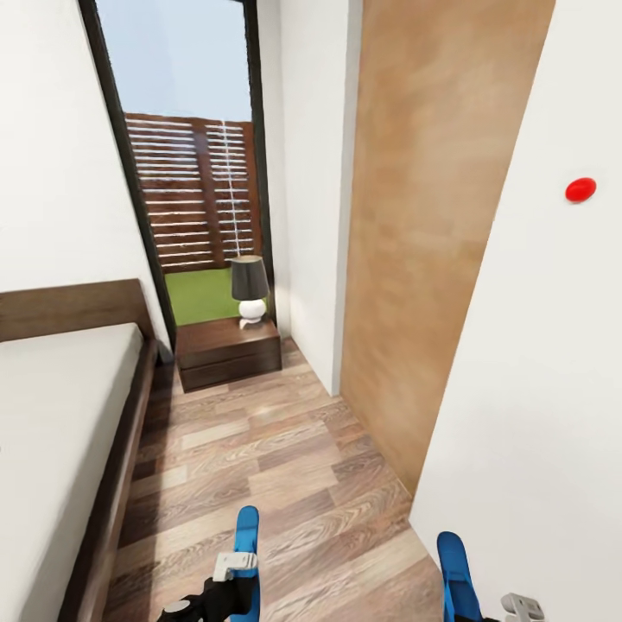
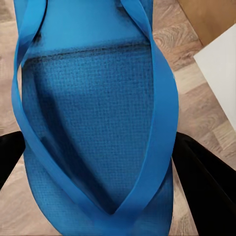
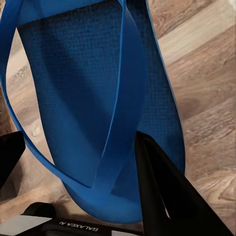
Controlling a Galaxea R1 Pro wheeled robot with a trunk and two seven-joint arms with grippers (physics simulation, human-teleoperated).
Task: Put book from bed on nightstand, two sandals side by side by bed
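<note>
Left gripper [image 2: 98, 162] clamps one blue sandal [image 2: 93, 123], black fingers [image 2: 206, 187] on either side of its sole; right gripper [image 3: 73, 172] grips the other sandal [image 3: 93, 88], one finger [image 3: 167, 196] across the footbed. Both sandals are held above the wood floor [image 1: 285, 466]. Bed [image 1: 60, 415] along the floor's left edge, nightstand [image 1: 226, 350] with lamp [image 1: 249, 289] at its head corner, by the glass door [image 1: 181, 155].
</note>
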